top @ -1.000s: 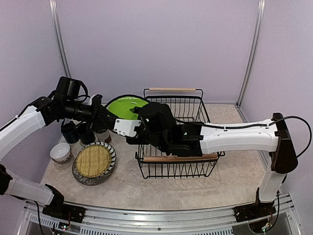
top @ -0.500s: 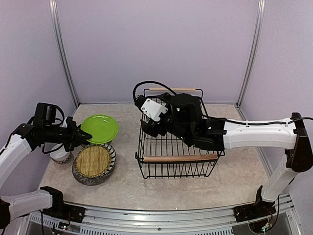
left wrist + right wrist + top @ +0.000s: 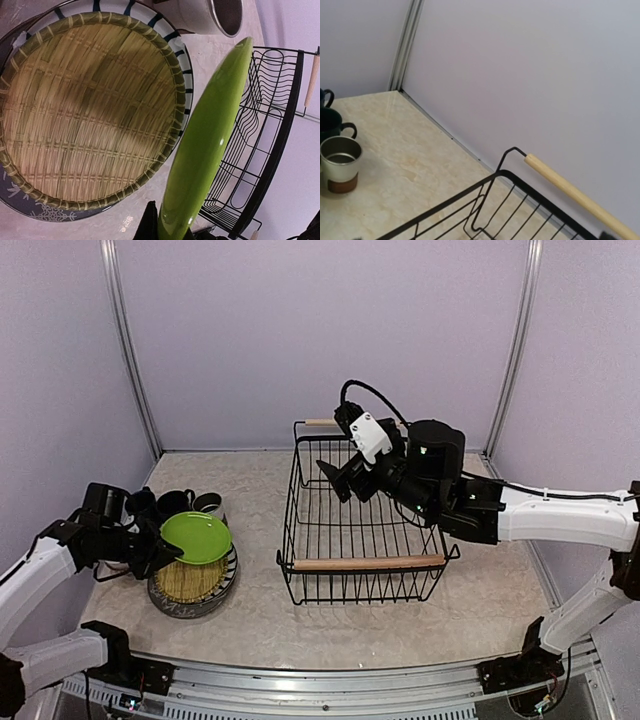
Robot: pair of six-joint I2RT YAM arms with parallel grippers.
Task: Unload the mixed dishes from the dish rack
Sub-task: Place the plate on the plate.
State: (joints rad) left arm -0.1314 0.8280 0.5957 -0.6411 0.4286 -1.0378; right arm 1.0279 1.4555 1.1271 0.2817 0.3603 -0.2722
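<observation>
Left of the dish rack, the left gripper is clamped on the rim of the lime-green plate. It holds the plate tilted just over the black-and-white striped plate, which lies on the table with a woven mat in it. Behind them stand two dark mugs and the white-brown cup. Above the rack's far side hangs the right gripper, jaws wide apart, holding nothing.

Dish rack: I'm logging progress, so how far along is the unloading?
Looks nearly done: the dish rack shows no dishes, and mugs stand on the table. In hand: the left gripper holds the lime-green plate over the woven mat. Left: setting it down.
</observation>
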